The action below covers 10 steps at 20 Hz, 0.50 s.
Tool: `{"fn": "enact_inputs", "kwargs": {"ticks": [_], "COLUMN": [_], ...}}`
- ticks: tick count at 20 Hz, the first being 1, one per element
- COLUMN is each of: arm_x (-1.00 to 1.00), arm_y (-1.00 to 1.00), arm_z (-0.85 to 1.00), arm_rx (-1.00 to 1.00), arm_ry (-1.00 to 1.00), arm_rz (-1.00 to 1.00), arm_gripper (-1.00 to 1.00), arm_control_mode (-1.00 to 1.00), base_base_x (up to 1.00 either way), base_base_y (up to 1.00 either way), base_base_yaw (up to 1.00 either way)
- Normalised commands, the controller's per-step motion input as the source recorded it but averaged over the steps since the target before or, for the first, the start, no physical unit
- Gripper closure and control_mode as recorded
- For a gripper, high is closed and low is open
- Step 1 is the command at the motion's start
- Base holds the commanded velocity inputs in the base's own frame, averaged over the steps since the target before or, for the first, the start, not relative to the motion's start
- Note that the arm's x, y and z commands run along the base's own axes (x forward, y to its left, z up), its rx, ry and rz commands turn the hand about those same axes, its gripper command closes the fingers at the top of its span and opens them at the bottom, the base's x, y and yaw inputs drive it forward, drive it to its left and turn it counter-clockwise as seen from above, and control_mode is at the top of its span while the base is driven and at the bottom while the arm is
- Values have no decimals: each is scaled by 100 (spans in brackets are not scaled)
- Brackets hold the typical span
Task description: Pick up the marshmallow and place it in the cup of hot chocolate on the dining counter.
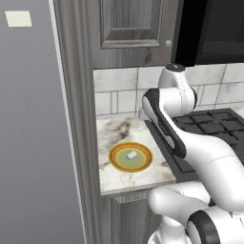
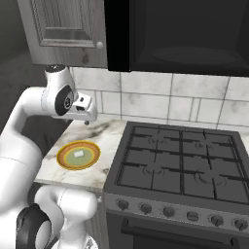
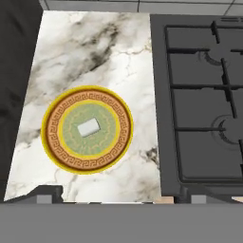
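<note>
A: One small white soft-edged marshmallow (image 3: 88, 127) is all that matters so far. It lies flat on the olive-green centre of the round orange-rimmed plate (image 3: 53, 124), near the front edge of the white-and-grey veined marble counter (image 3: 114, 57).

B: And which step is this?

A: The approach, I'd say. Nothing is held; the pincer (image 2: 86, 120) hangs above the counter with its jaws standing wide, well clear of the plate and slightly to its front right.

B: What does the next move call for?

A: Bringing the hand over the plate's middle, then straight down, so the fingers straddle the block without scraping the glazed rim. The block looks spongy, so a light squeeze should do.

B: What is further back?

A: Beside the plate to the right, the black gas stove (image 3: 204, 95) with its ridged iron grates butts against the marble. Behind both runs a pale square-tiled wall (image 2: 160, 104), and above it a grey panelled wooden cabinet door (image 1: 136, 24).
</note>
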Motion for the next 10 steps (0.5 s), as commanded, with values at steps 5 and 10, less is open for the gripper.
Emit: {"fn": "enact_inputs", "kwargs": {"ticks": [5, 10], "arm_x": [3, 14], "arm_y": [46, 36], "arm_z": [-35, -49], "arm_rx": [0, 0], "arm_ry": [0, 0], "arm_rz": [-16, -26], "arm_gripper": [-100, -100], "arm_control_mode": [-100, -100], "base_base_x": [0, 0], "base_base_y": [0, 0], "base_base_yaw": [0, 0]}}
